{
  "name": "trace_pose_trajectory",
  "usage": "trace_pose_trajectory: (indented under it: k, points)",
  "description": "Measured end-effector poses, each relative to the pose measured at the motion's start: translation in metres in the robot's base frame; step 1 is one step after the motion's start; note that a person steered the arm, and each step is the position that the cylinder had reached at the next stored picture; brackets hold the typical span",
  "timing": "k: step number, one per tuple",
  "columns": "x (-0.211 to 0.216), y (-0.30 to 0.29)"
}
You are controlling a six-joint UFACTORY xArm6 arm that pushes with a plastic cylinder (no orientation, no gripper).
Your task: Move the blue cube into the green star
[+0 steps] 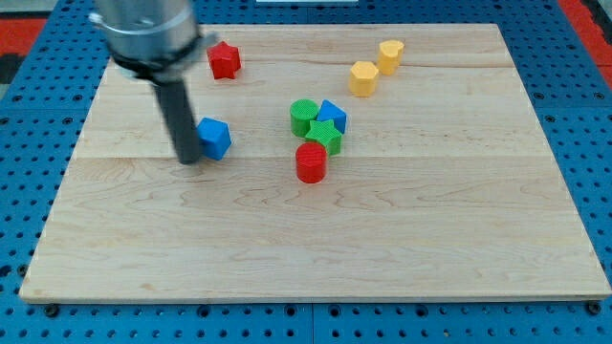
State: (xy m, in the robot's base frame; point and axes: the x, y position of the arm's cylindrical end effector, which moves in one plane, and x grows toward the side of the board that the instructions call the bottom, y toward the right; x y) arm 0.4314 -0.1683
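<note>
Nearest the camera, a red cylinder [311,162] sits beyond my tip [188,160], toward the view's right. No fingers here, only a rod, so nothing opens or grips. My tip stands just beside the blue cube [214,138], on its left. I judge the push is under way: next, drive rightward toward the green star [325,135]. The cube sits cornerwise, with no long axis.
</note>
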Motion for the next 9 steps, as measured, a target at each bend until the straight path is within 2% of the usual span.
trace_pose_trajectory:
  k: [2, 3, 4, 6, 7, 8, 9]
  points:
    - [0.005, 0.101]
    - [-0.036, 0.019]
    - [-0.057, -0.009]
    - [-0.001, 0.09]
    - [-0.056, 0.02]
    - [-0.072, 0.053]
    - [-0.021, 0.106]
